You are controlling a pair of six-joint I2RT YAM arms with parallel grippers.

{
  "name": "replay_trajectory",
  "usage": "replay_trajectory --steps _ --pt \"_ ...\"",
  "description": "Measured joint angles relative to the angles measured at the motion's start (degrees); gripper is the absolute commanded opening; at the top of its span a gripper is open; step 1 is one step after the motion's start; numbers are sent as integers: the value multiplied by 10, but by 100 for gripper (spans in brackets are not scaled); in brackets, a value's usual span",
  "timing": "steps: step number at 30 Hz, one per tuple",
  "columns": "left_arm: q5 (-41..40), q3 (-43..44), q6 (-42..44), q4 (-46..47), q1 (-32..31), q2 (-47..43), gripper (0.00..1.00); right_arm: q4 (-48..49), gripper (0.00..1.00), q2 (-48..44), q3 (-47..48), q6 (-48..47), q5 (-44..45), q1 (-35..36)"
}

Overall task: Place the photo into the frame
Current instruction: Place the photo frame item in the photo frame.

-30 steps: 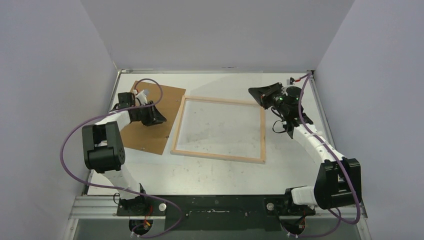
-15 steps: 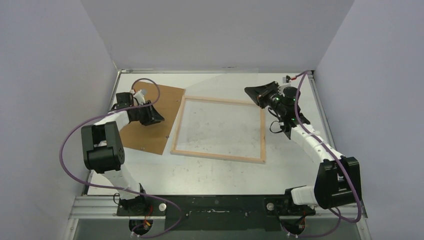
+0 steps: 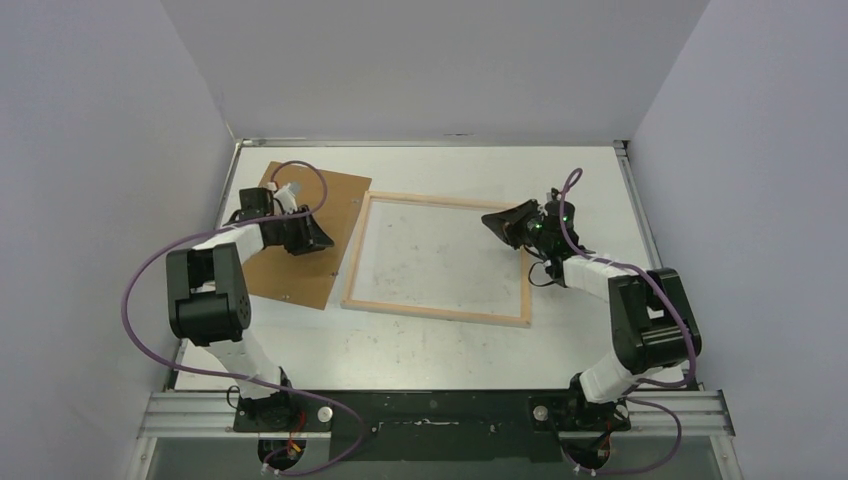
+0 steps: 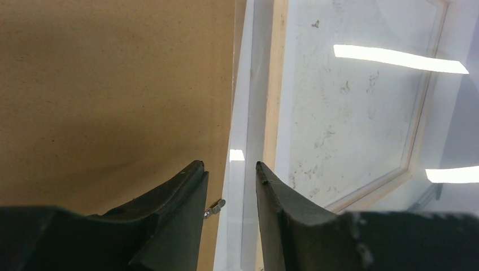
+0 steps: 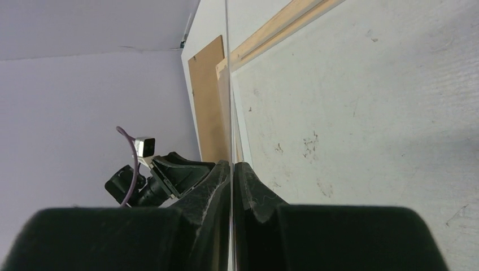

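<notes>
- One scuffed white desk (image 3: 420, 345), walled by lilac panels (image 3: 100, 150), carries a pale wooden frame (image 3: 435, 313) and brown board (image 3: 300, 270).
- Left jaws spread; right jaws pressed together.

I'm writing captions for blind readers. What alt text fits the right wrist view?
The right gripper holds a thin clear sheet edge-on in closed black jaws, above a white table and pale wooden frame. Beyond lie a brown panel and the left gripper.
</notes>
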Motion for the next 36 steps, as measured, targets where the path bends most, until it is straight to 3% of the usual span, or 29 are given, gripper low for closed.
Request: replay_trajectory --steps 20,36 --pt "-37 -2 32 3 -101 2 40 -45 5 -38 0 -112 28 -30" --pt "-48 -2 35 3 -108 2 39 -53 5 -24 0 -147 -17 -54"
